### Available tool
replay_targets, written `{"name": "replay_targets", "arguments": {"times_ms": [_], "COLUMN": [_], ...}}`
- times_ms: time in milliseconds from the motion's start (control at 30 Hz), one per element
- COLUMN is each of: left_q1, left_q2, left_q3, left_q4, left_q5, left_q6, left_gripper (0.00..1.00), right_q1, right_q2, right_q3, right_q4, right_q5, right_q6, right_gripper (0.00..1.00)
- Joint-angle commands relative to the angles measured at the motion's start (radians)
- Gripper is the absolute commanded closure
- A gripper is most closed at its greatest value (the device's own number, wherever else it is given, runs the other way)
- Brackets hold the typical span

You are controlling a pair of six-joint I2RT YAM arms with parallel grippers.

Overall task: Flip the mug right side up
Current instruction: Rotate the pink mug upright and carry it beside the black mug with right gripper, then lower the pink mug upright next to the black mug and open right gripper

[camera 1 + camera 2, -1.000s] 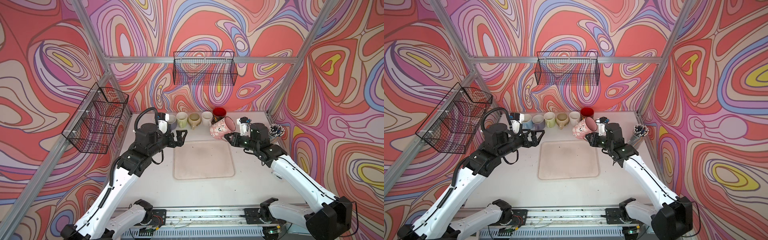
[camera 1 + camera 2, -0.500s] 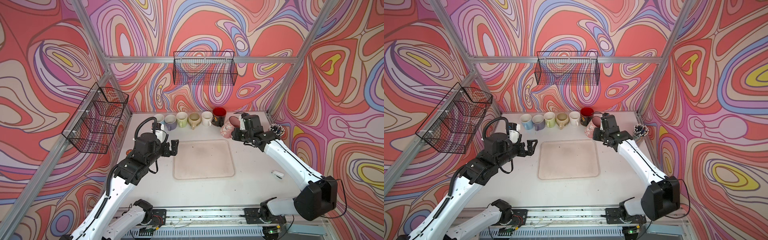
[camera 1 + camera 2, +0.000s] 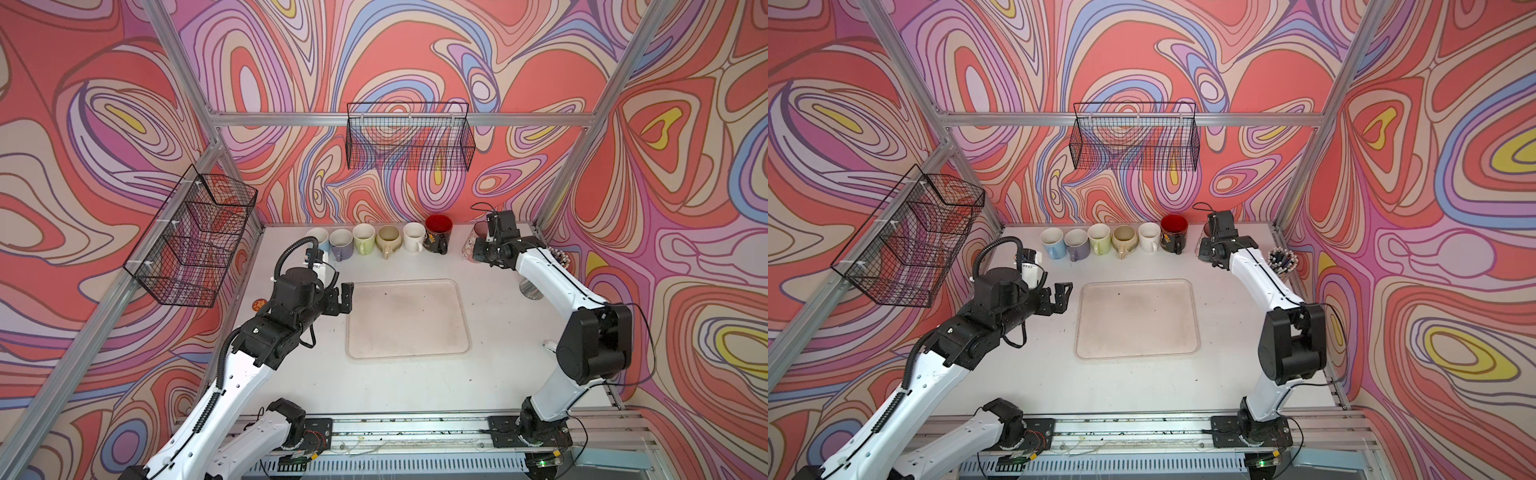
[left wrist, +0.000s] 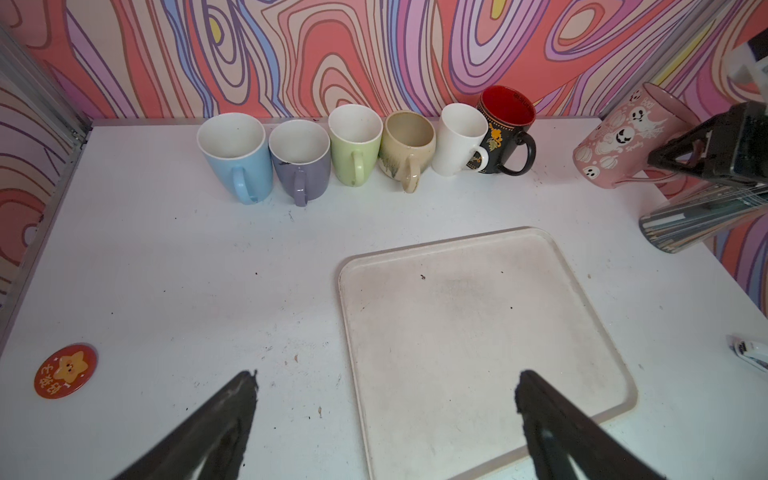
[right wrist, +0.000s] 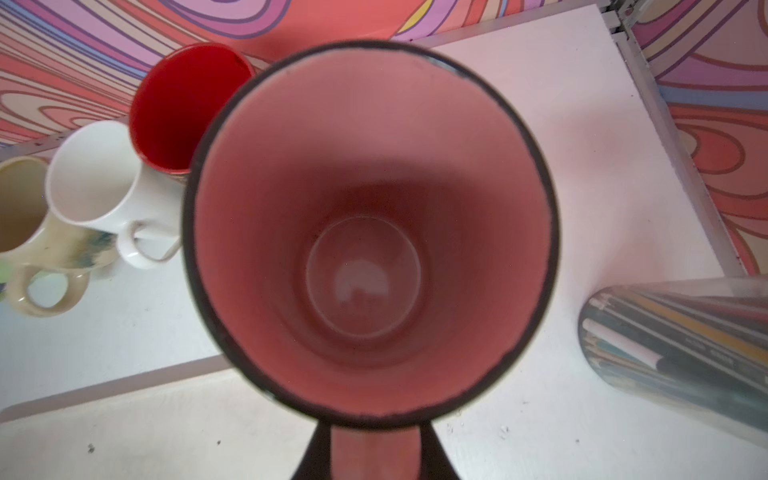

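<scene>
The pink mug (image 4: 615,141) with ghost and pumpkin prints is held in the air, mouth up and leaning, over the back right of the table (image 3: 415,390), right of the row of mugs. Its base is well above the tabletop. My right gripper (image 5: 374,453) is shut on the mug's handle, and the right wrist view looks straight down into the pink mug's interior (image 5: 365,232). In both top views the right gripper (image 3: 484,249) (image 3: 1214,249) hides most of the mug (image 3: 468,245). My left gripper (image 4: 386,386) (image 3: 343,297) hovers open and empty over the tray's left edge.
Several upright mugs line the back wall, ending with a black mug with a red inside (image 3: 437,233). A beige tray (image 3: 409,320) lies mid-table. A clear cup of pens (image 3: 1282,259) stands at the right edge, an orange badge (image 4: 65,370) at the left. Wire baskets (image 3: 409,141) hang on the walls.
The right arm carried the pink mug from a tilted pose near the tray's back corner to the back right and turned it mouth up. The left arm drew back toward the front left.
</scene>
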Motion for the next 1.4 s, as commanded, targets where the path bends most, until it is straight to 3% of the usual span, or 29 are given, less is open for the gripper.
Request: {"name": "replay_targets", "arguments": {"times_ms": [0, 533, 1367], "left_q1": [0.007, 0.007, 0.009], "left_q2": [0.011, 0.106, 0.155], "left_q3": [-0.007, 0.004, 0.010], "left_q4": [-0.035, -0.075, -0.086], "left_q5": [-0.041, -0.078, -0.101], "left_q6": [0.027, 0.053, 0.063], "left_gripper": [0.00, 0.00, 0.00], "right_q1": [0.002, -0.020, -0.038], "right_q2": [0.071, 0.316, 0.502], "right_q3": [0.081, 0.279, 0.469], "right_q4": [0.131, 0.171, 0.190], "right_q5": [0.072, 0.077, 0.001], "right_q6": [-0.071, -0.144, -0.191], "right_gripper": [1.00, 1.00, 1.00]}}
